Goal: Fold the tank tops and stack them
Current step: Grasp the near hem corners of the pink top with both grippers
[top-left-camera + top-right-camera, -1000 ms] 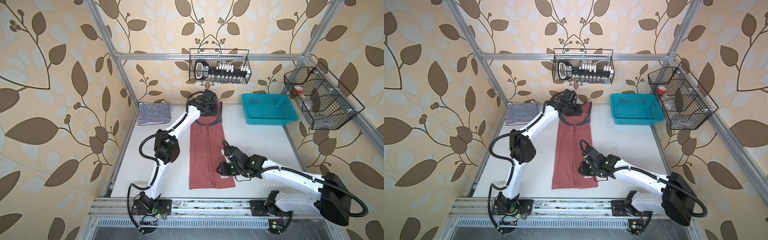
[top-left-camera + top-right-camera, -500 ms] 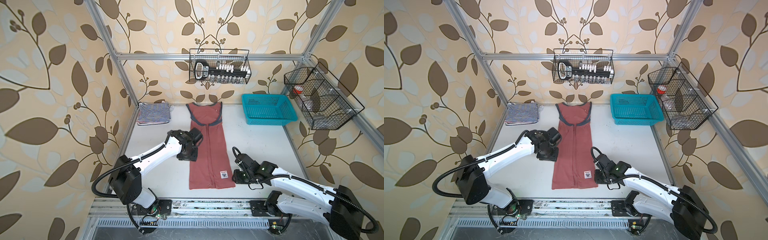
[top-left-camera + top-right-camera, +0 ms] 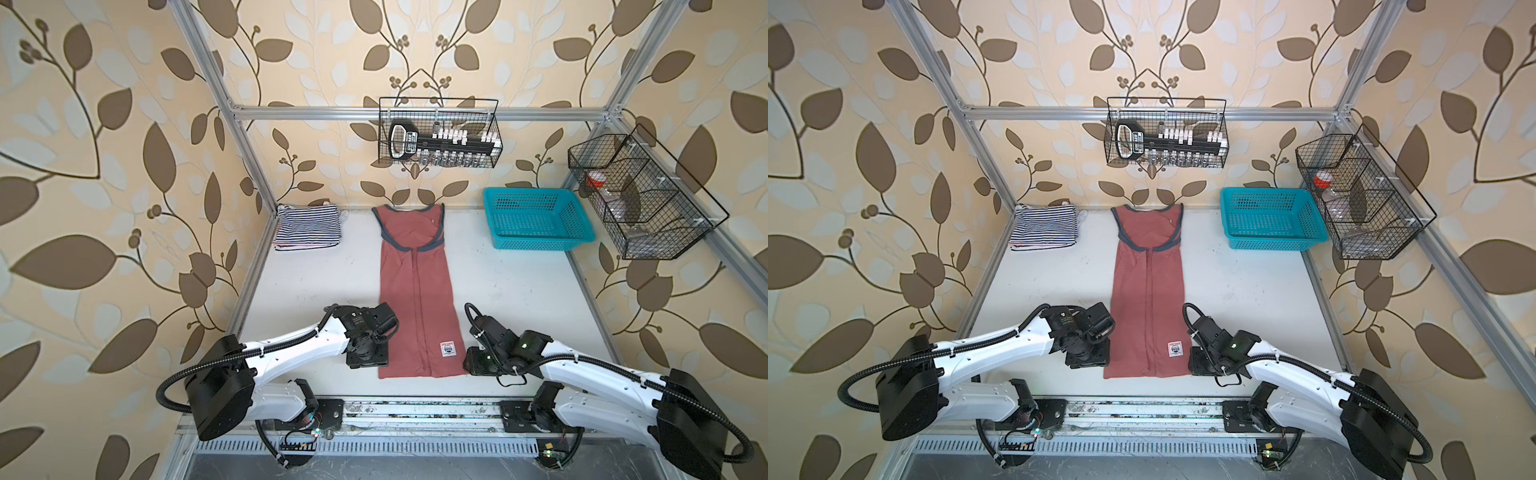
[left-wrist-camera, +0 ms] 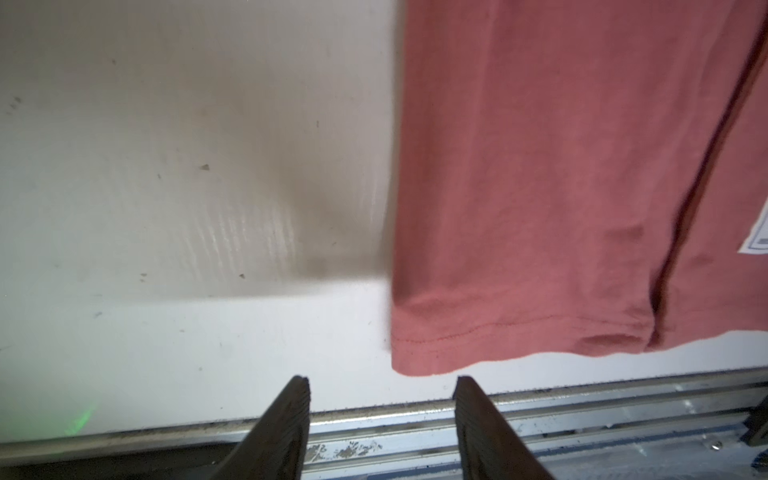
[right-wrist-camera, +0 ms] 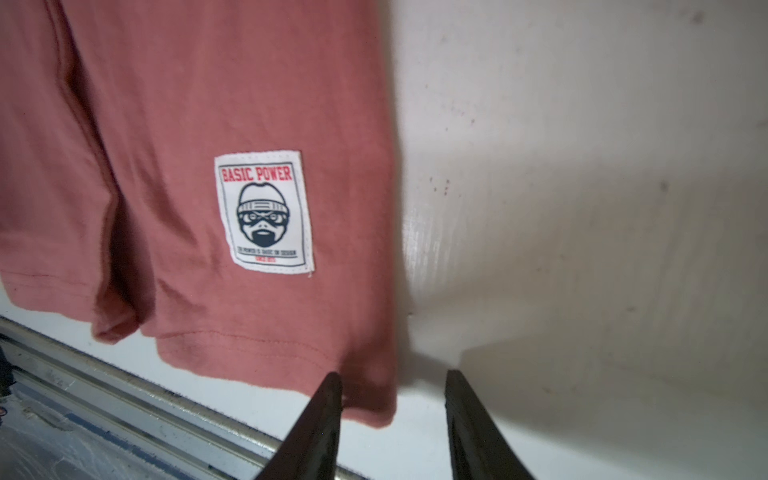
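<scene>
A red tank top (image 3: 415,299) lies flat down the middle of the table (image 3: 519,299), sides folded in, neck at the back edge, hem near the front edge. Folded striped tops (image 3: 307,226) sit in the back left corner, a basket (image 3: 536,245) in the back right. The left gripper (image 4: 382,380) is by the hem's left corner, fingers apart, holding nothing. The right gripper (image 5: 393,374) is at the hem's right corner, fingers apart, gripping nothing.
</scene>
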`<state>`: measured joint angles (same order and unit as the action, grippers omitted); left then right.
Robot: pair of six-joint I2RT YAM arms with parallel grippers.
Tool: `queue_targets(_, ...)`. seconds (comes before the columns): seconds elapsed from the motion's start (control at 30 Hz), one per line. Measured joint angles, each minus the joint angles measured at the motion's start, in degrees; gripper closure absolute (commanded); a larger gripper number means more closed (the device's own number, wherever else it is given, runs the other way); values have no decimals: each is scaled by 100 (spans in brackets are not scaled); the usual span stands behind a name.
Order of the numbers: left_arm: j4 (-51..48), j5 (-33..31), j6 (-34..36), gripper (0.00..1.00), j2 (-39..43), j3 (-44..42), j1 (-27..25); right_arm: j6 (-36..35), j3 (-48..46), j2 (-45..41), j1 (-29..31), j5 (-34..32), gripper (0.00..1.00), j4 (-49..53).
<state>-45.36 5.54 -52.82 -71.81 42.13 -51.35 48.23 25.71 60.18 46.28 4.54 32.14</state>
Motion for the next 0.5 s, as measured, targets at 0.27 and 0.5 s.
queue_targets(0.27, 446, 177, -472, 38, -20, -313, -238, 42, 20, 389, 203, 122, 54, -520)
queue_targets(0.5, 861, 199, -848, 37, -378, -479, -664, 109, 28, 535, 352, 149, 55, -817)
